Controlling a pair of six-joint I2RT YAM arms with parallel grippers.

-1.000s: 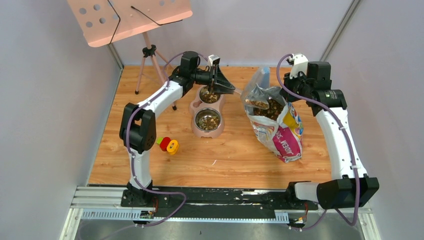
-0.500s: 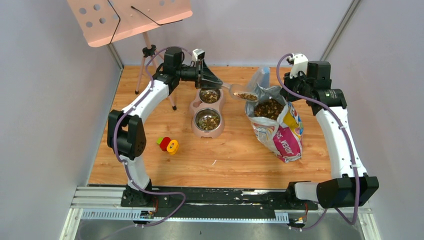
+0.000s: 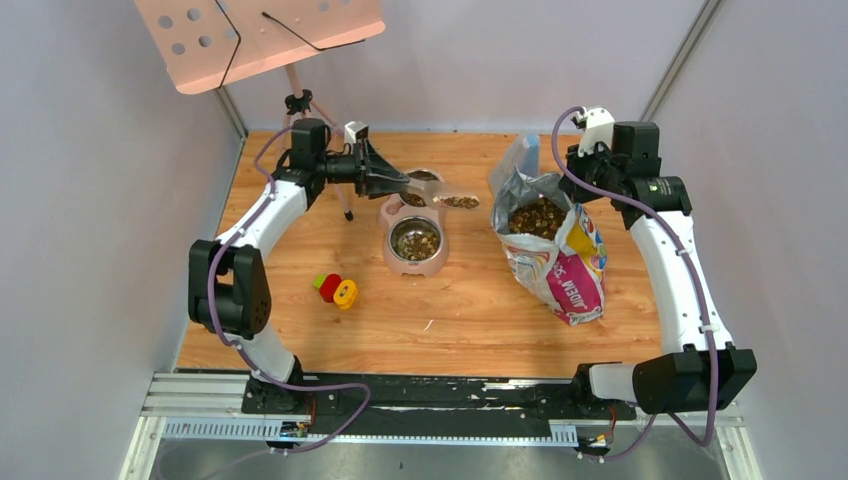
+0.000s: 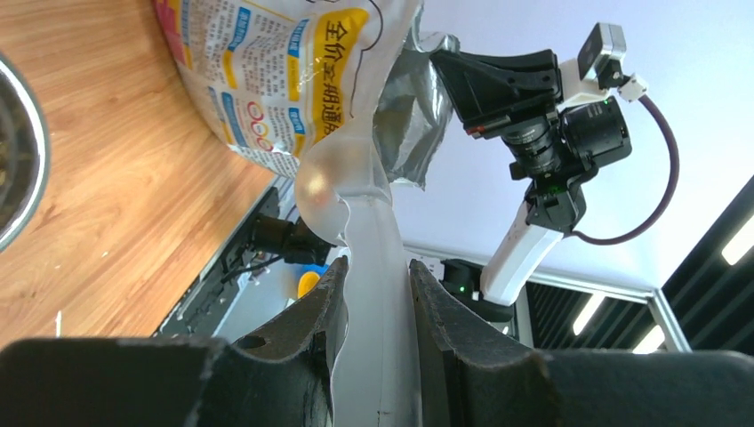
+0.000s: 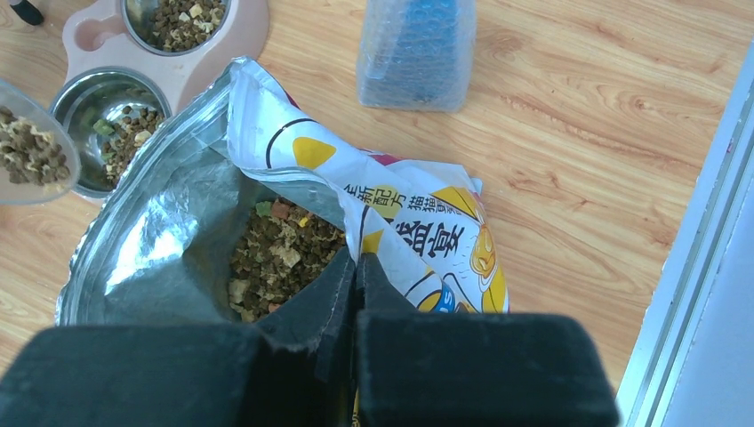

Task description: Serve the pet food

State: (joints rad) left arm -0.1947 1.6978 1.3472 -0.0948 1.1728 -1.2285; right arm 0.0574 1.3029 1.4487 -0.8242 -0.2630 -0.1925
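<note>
Pet food [image 3: 461,202] fills a clear scoop [image 3: 443,198] held between pink feeder [image 3: 392,213] and bag [image 3: 565,280]. The scoop's long axis lies level, mouth toward the bag. Left claw [image 4: 373,283] clamps its handle; right claw [image 5: 356,267] pinches the bag rim.

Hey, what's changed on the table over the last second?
The left gripper, shut on the clear plastic scoop, carried it loaded with brown kibble from over the printed foil bag left toward the pink double bowl. The right gripper still pinches the bag's rim; bag and bowl stayed put.
</note>
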